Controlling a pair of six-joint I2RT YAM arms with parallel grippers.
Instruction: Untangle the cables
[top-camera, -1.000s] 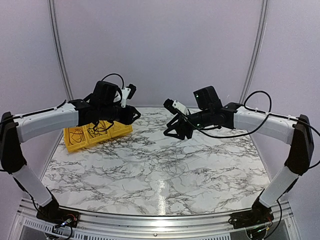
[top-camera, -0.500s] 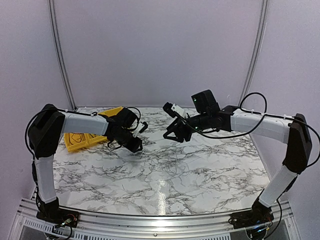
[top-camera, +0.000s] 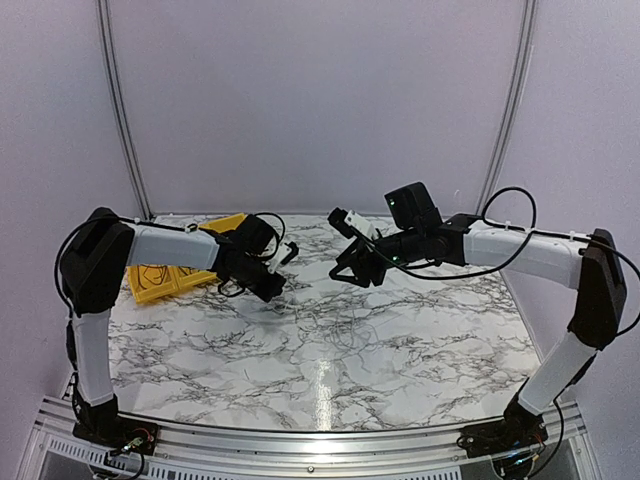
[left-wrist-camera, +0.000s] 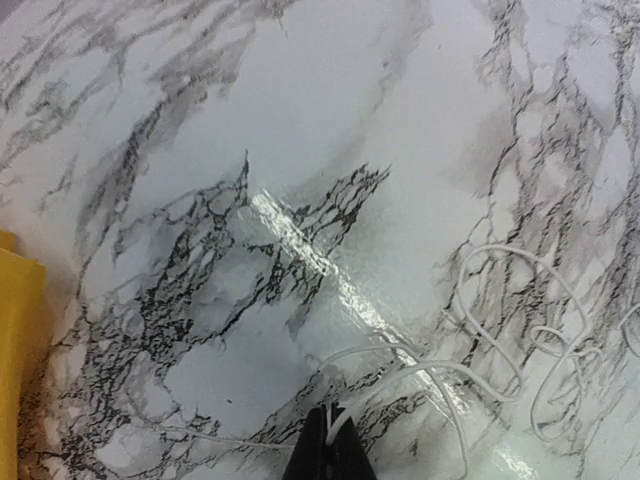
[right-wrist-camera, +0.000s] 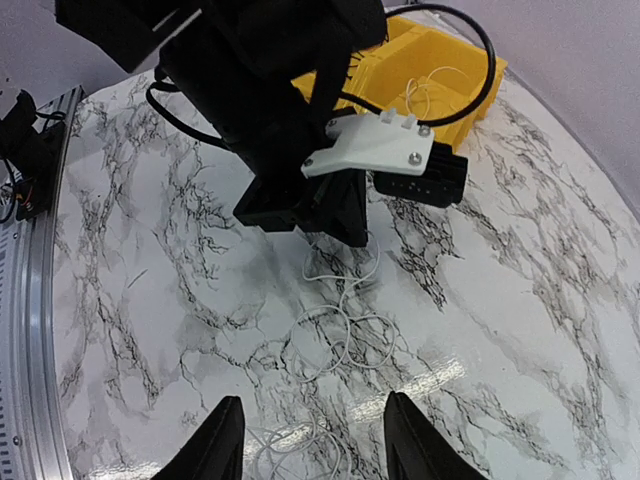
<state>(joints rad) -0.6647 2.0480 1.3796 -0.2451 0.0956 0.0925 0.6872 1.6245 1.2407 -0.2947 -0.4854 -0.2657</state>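
Note:
A thin pale cable (left-wrist-camera: 500, 330) lies in loose overlapping loops on the marble table (top-camera: 420, 340). My left gripper (left-wrist-camera: 331, 438) is down at the table and shut on one end of this cable. In the right wrist view the same loops (right-wrist-camera: 345, 330) trail from under the left gripper (right-wrist-camera: 345, 235) toward my right gripper (right-wrist-camera: 315, 440), which hovers open above them with nothing between its fingers. From the top view the left gripper (top-camera: 272, 291) and right gripper (top-camera: 350, 272) face each other over the faint cable (top-camera: 338, 330).
A yellow bin (top-camera: 150, 290) with compartments sits at the back left behind the left arm, and thin wires lie in it (right-wrist-camera: 425, 95). The table's metal front rail (top-camera: 300, 440) runs along the near edge.
The left arm came almost straight down to the table right of the yellow bin, and its jaws closed on the pale cable. The right arm barely moved.

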